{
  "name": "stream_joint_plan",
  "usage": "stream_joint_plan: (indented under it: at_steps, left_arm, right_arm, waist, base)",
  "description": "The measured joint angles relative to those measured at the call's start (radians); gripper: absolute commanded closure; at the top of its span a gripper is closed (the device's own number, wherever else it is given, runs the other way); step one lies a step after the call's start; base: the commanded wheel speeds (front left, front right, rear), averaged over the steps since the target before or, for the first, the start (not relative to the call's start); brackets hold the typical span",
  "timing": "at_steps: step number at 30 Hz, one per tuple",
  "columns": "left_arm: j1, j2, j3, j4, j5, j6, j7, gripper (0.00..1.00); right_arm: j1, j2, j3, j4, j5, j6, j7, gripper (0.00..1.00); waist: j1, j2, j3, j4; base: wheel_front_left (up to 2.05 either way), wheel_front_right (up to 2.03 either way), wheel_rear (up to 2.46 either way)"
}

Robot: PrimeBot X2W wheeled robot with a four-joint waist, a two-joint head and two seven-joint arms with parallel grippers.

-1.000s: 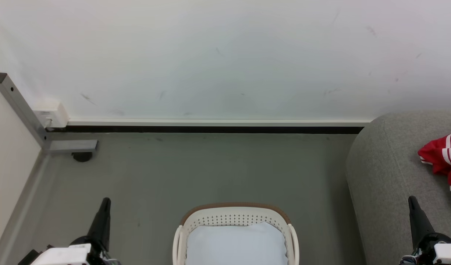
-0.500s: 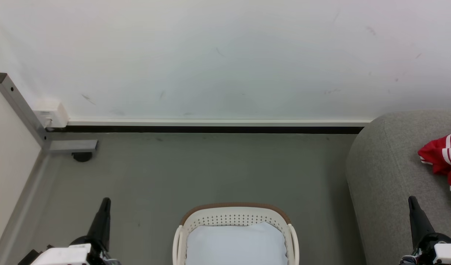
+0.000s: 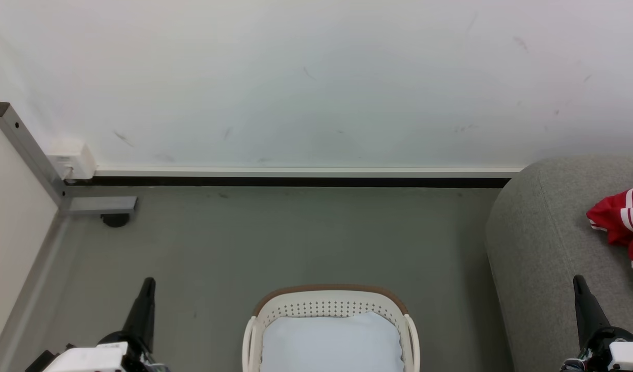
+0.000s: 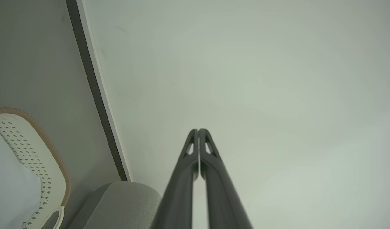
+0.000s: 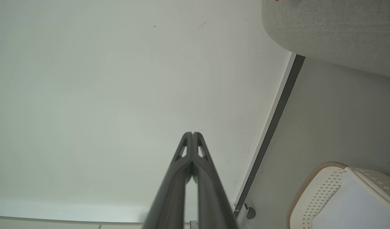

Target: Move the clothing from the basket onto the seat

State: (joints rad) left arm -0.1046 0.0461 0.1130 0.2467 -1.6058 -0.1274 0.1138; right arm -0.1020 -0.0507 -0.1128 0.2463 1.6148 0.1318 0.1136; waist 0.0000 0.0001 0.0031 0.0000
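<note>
Left tool: closed tip to tip, holding nothing; low at the left above the floor, pointing toward the wall.
Right tool: likewise closed and empty (tips meet in its wrist view), low at the right, seen against the seat.
Clothing: red heap on the seat, at the right edge.
Basket: on the floor between the tools, holding a pale pad.

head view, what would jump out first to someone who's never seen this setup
The bright red clothing catches the eye first, bunched on the grey seat at the right edge. Next comes the white basket at bottom centre, with a pale pad lying inside it. The left tool and right tool stand shut at the lower corners, holding nothing.
</note>
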Motion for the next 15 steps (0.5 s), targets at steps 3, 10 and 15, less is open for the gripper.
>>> stream_joint_plan:
  at_steps: [3,10,15]
  left_arm:
    - [0.0,0.0,0.0,0.0,0.0,0.0,0.0,1.0]
    - [0.0,0.0,0.0,0.0,0.0,0.0,0.0,1.0]
    - [0.0,0.0,0.0,0.0,0.0,0.0,0.0,1.0]
  right_arm:
    - [0.0,0.0,0.0,0.0,0.0,0.0,0.0,1.0]
    - [0.0,0.0,0.0,0.0,0.0,0.0,0.0,1.0]
    - [0.0,0.0,0.0,0.0,0.0,0.0,0.0,1.0]
  waist:
    - [0.0,-0.0001,0.0,0.0]
    - [0.0,0.0,0.0,0.0]
    - [0.0,0.0,0.0,0.0]
  base:
    - [0.0,0.0,0.0]
    - [0.0,0.0,0.0]
    - [0.0,0.0,0.0]
